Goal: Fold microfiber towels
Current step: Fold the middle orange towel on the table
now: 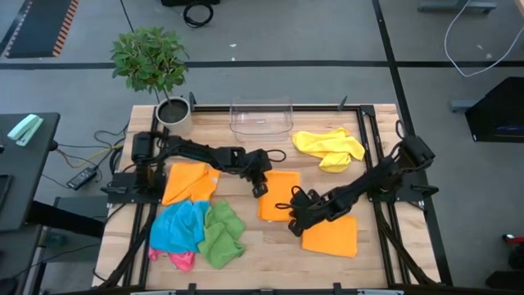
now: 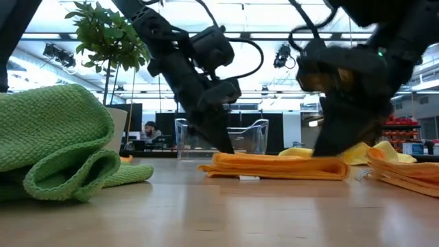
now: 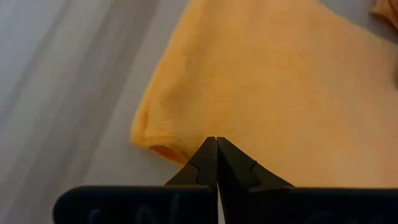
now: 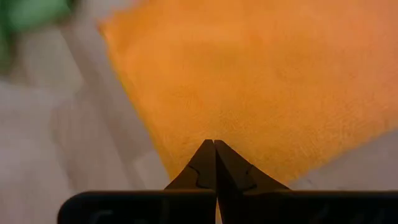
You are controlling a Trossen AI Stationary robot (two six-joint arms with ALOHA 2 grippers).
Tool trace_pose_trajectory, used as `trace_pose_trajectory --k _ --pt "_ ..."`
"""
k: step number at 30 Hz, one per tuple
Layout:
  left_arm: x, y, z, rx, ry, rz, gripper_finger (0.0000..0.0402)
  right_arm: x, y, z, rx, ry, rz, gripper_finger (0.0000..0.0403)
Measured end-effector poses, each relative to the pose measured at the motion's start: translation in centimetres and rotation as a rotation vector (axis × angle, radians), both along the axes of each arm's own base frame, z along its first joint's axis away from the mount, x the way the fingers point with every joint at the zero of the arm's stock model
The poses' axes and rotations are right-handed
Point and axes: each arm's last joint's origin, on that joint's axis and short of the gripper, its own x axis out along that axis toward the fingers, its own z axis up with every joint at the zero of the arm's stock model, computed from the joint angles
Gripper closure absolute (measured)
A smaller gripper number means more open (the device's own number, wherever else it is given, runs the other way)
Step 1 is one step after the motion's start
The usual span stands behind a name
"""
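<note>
A folded orange towel (image 1: 280, 195) lies flat on the table's middle, also seen in the low view (image 2: 274, 165). My left gripper (image 1: 260, 188) is shut and stands at that towel's left edge (image 3: 216, 140). My right gripper (image 1: 295, 215) is shut at the towel's near right corner (image 4: 215, 143). A second orange towel (image 1: 332, 236) lies flat just right of it. A third orange one (image 1: 187, 180) lies at the left. Blue (image 1: 180, 225), green (image 1: 221, 233) and pink (image 1: 182, 260) towels lie in a heap at the near left. A yellow one (image 1: 329, 147) lies crumpled at the far right. My left gripper comes down slanting from the table's left, and its shut fingertips (image 2: 223, 145) meet the top of the orange towel at its left edge (image 3: 180, 144), beside a folded corner. The towel lies flat on the table. Whether any cloth is pinched, I cannot tell. My right gripper comes down slanting from the table's right, and its shut fingertips (image 2: 324, 147) meet the orange towel near its near right corner (image 4: 186, 152). The towel stays flat on the table. Whether cloth sits between the tips, I cannot tell.
A clear plastic bin (image 1: 262, 116) stands at the far middle. A potted plant (image 1: 151, 61) in a white pot (image 1: 173, 113) stands at the far left corner. Bare wood (image 1: 270, 246) shows along the near edge, between the green towel and the second orange one.
</note>
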Motion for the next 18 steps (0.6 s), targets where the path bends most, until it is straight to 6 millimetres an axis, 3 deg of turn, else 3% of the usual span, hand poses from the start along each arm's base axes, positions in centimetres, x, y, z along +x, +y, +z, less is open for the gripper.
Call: trace_pose_trajectory --k 7,13,18 --pt "-0.6 1.3 0.0 0.02 0.045 0.017 0.0393 0.2 0.8 -0.9 0.01 0.004 0.055 0.0402" --pt "-1.1 1.8 1.7 0.037 0.023 0.017 0.0391 -0.5 0.6 2.4 -0.031 -0.078 0.13 0.0401" --pt "-1.2 -0.4 3.4 0.085 -0.026 -0.127 0.0393 -0.9 0.4 4.6 -0.081 -0.138 0.211 0.0385"
